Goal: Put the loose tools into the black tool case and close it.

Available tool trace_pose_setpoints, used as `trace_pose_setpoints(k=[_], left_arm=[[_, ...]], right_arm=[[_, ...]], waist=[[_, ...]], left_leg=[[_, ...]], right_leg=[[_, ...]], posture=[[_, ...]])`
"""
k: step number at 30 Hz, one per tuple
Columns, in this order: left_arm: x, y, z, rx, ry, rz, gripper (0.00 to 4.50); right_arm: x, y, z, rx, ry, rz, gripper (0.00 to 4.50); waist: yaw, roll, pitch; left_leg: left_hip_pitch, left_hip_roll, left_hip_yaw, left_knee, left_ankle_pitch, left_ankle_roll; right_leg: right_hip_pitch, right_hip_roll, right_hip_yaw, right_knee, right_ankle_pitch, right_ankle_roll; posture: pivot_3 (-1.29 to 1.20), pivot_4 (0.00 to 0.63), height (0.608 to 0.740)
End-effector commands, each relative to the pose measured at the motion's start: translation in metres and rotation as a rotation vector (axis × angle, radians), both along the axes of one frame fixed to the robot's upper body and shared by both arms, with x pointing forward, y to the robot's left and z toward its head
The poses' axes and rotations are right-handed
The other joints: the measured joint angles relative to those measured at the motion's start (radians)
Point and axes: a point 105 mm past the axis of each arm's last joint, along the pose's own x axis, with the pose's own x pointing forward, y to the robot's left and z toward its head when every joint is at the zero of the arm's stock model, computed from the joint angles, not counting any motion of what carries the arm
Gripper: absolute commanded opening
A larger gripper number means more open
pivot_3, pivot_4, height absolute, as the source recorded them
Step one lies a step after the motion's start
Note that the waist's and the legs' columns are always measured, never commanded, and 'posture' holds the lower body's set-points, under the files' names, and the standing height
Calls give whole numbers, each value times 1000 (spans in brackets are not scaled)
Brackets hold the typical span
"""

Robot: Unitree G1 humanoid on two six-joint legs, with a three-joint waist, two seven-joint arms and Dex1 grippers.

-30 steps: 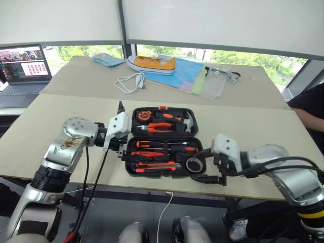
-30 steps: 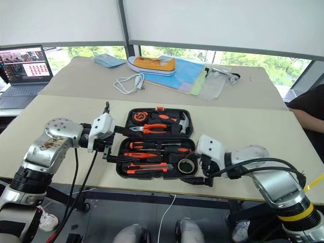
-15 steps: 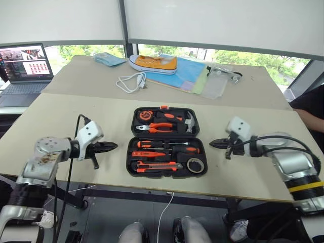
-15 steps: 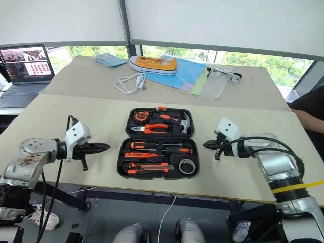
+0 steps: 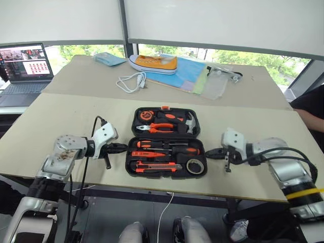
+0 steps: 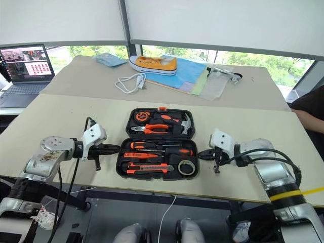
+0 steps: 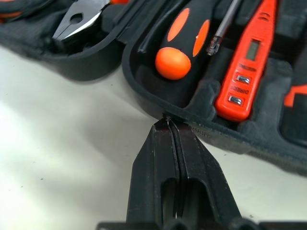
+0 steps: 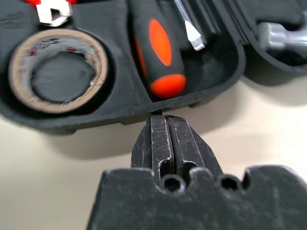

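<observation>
The black tool case (image 5: pixel 165 143) lies open on the near desk (image 5: pixel 66 119), tools seated inside. Left end effector (image 5: pixel 123 148) and right end effector (image 5: pixel 208 152), both clenched and empty, touch its near half's side edges.

Right hand (image 8: pixel 162 116) pinched closed, tips at black tool case (image 8: pixel 120 112) rim, orange-and-black screwdriver handle (image 8: pixel 158 52), tape roll (image 8: pixel 58 69) inside

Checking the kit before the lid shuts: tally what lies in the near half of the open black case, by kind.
Orange-and-black screwdrivers: 2
Red voltage tester: 1
Utility knife: 1
Tape roll: 1
Total: 5
</observation>
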Motion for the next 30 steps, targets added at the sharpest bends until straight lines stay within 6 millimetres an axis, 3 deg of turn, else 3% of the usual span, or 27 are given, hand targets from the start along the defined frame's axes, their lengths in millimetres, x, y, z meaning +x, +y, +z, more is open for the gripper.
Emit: trace_pose_setpoints(k=[1,8,14,19,20,21,23,26,30], left_arm=[[-10,-38,8,-28,-24,-189,75],[-20,-27,-2,33,10,-213,75],[-20,-8,2,31,31,-147,75],[-7,23,8,18,59,12,75],[-2,30,10,13,70,53,579],[4,36,14,-21,94,105,695],[16,41,26,-114,151,189,1402],[37,30,50,-278,232,263,2463],[59,16,61,-349,261,332,3965]], right_arm=[[-17,23,18,68,-49,106,71],[-16,13,15,47,-79,12,71],[-11,-16,17,0,-105,-128,71],[-1,-39,28,-4,-102,-270,71],[2,-42,31,13,-95,-303,600],[7,-42,37,53,-79,-337,711],[17,-39,48,138,-45,-391,1368],[39,-30,60,243,5,-487,2382],[62,-21,63,284,31,-567,3864]], waist=[[1,0,0],[-1,0,0],[-1,0,0],[0,0,0],[-1,0,0],[-2,0,0],[-7,-1,0],[-10,-1,0],[-10,-1,0]], left_leg=[[0,0,0,0,0,0],[0,0,0,0,0,0],[0,0,0,0,0,0],[0,0,0,1,0,0],[0,0,0,1,0,0],[0,0,-1,1,0,0],[0,0,-1,1,0,0],[1,0,-1,1,0,0],[1,-1,-1,1,1,0]], right_leg=[[0,0,0,0,0,0],[0,-1,0,0,0,0],[0,-1,1,0,0,0],[0,-2,0,0,0,0],[0,-2,1,0,0,0],[0,-1,0,0,0,0],[0,0,0,1,0,0],[0,1,0,2,1,1],[1,2,0,3,1,1]], posture=[[0,150,718],[0,150,718],[0,150,718],[0,150,718],[0,150,718],[0,150,718],[0,150,718],[0,150,718],[0,150,718]])
